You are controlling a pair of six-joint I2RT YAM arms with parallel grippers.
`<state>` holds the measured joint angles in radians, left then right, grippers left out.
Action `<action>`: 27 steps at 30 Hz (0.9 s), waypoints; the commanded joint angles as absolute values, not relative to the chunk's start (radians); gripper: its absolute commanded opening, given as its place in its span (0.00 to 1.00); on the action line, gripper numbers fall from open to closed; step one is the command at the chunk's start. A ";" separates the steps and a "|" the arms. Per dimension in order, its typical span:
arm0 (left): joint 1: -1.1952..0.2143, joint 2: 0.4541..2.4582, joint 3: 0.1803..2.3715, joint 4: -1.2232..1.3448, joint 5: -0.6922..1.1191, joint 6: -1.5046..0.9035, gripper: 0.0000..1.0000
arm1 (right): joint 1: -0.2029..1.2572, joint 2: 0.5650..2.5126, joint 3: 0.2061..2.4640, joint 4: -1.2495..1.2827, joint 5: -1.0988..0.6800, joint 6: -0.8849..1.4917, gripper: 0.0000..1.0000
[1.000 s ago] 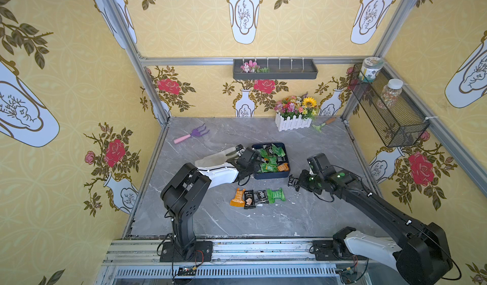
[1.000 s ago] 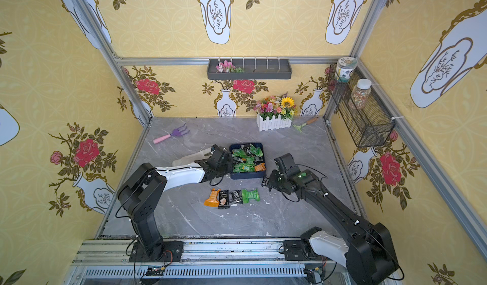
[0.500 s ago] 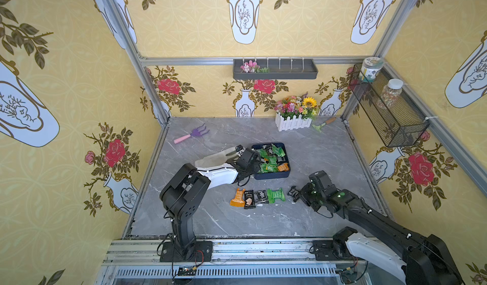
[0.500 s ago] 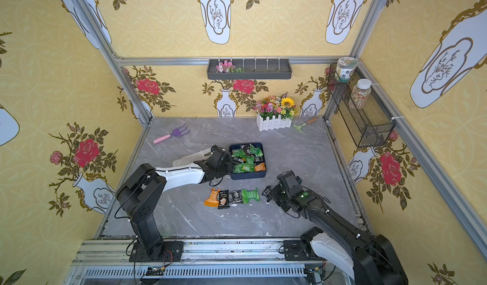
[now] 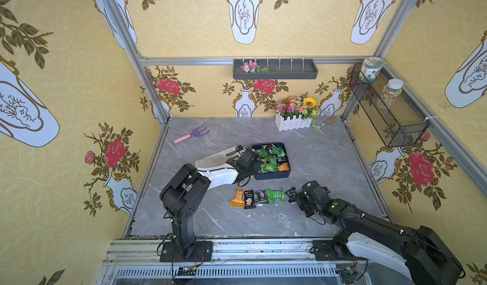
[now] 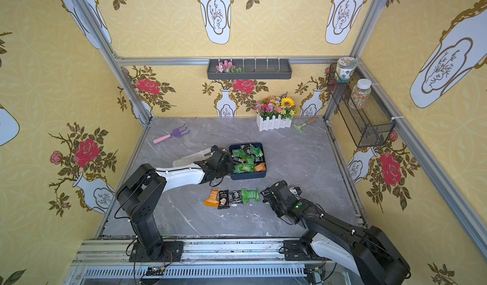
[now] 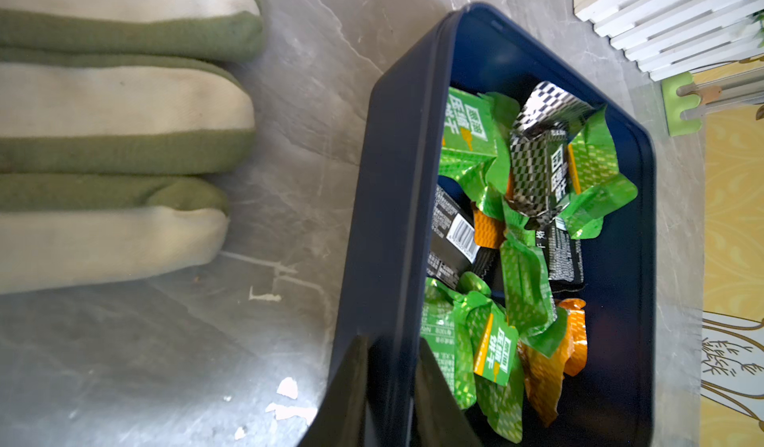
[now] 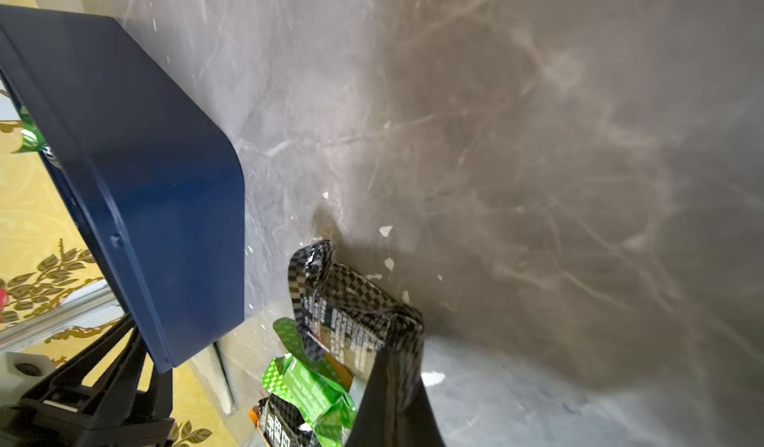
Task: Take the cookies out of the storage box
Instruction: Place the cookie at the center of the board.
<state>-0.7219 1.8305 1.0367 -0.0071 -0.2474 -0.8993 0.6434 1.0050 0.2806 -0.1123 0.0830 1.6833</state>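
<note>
— Where is the cookie found relative to the right gripper [image 5: 295,195]?
— A black checkered packet [image 8: 351,312] is pinched in its closed jaws, low over the table [image 5: 329,159], just beside the green packet [image 5: 275,195] that ends a row of four. Contact with the tabletop cannot be judged.
— And the others?
— Wrapped cookies [image 7: 516,259] are heaped in the storage box [image 5: 271,176]. Its side wall is clamped by the left gripper [image 7: 388,366], one finger inside and one outside.
</note>
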 commanded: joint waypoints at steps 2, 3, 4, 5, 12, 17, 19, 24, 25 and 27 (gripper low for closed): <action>-0.724 1.833 1.031 -0.014 -0.242 -0.907 0.22 | 0.652 1.025 0.267 -0.036 0.112 1.737 0.12; -0.724 1.832 1.031 -0.014 -0.242 -0.906 0.22 | 0.653 1.024 0.274 -0.045 0.114 1.730 0.18; -0.724 1.829 1.031 -0.014 -0.242 -0.906 0.22 | 0.655 1.019 0.284 -0.066 0.115 1.721 0.24; -0.724 1.828 1.031 -0.013 -0.243 -0.905 0.22 | 0.655 1.012 0.294 -0.087 0.119 1.709 0.27; -0.724 1.823 1.032 -0.014 -0.249 -0.899 0.23 | 0.652 0.933 0.433 -0.369 0.159 1.549 0.59; -0.724 1.825 1.037 -0.014 -0.252 -0.895 0.22 | 0.605 1.036 0.610 -0.485 0.137 1.223 0.69; -0.724 1.827 1.038 -0.014 -0.252 -0.893 0.22 | 0.565 1.125 0.708 -0.470 0.060 0.999 0.69; -0.724 1.823 1.043 -0.019 -0.259 -0.887 0.24 | 0.545 1.362 0.994 -0.575 0.027 0.650 0.71; -0.723 1.819 1.043 -0.019 -0.260 -0.883 0.28 | 0.534 1.389 1.022 -0.585 0.018 0.630 0.71; -0.723 1.811 1.042 -0.021 -0.267 -0.859 0.45 | 0.498 1.424 1.048 -0.568 -0.022 0.607 0.71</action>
